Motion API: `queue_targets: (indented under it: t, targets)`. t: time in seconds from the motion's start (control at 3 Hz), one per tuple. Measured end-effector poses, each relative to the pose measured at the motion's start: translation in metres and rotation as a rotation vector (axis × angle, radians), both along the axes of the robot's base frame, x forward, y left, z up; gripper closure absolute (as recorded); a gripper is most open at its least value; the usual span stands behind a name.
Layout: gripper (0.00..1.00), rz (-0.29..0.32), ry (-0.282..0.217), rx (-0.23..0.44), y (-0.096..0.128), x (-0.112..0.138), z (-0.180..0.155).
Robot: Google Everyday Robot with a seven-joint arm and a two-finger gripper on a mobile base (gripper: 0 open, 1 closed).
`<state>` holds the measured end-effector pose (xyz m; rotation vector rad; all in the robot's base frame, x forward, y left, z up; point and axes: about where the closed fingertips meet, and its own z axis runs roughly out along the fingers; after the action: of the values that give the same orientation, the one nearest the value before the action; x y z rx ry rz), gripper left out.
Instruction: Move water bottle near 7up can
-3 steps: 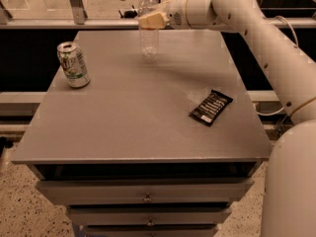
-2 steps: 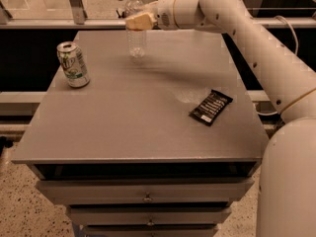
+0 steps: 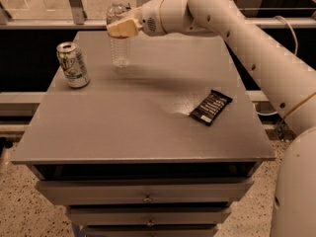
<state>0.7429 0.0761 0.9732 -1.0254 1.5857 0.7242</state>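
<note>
Since the arm (image 3: 232,23) has swung to the left during the last second, the water bottle (image 3: 120,52) is now much closer to the 7up can (image 3: 73,64) than before. It was near the middle of the far edge of the table (image 3: 148,137), and now it is in the far left part, to the right of the can and a little behind it. The gripper (image 3: 119,29) has travelled with it and is clamped around the upper part of the bottle, below the white cap, with a tan finger pad across the front. The bottle is upright. Its base is very close to the table surface, but I cannot tell if it already rests there or hangs slightly above it. The can has not moved and stands upright near the left edge. The black snack wrapper (image 3: 211,107) lies in the same place on the right side, well apart from both. In my judgement the carrying part is almost finished, because bottle and can are near each other with a clear gap between them. What remains is probably a small further move to the left, or simply setting the bottle down and letting it go. The risk is that the tall, light bottle tips at release, or that it pushes the can if the arm goes too far.
</note>
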Motion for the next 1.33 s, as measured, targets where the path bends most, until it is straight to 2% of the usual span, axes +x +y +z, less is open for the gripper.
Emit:
queue_targets:
  t: [0.33, 0.67, 1.0, 1.33]
  targets:
    - [1.0, 0.066, 0.05, 0.002, 0.027, -0.03, -0.013]
    - [1.0, 0.102, 0.071, -0.006, 0.042, -0.045, -0.023]
    - [0.85, 0.127, 0.065, -0.009, 0.054, -0.055, -0.022]
    - [0.53, 0.163, 0.046, -0.006, 0.069, -0.069, -0.02]
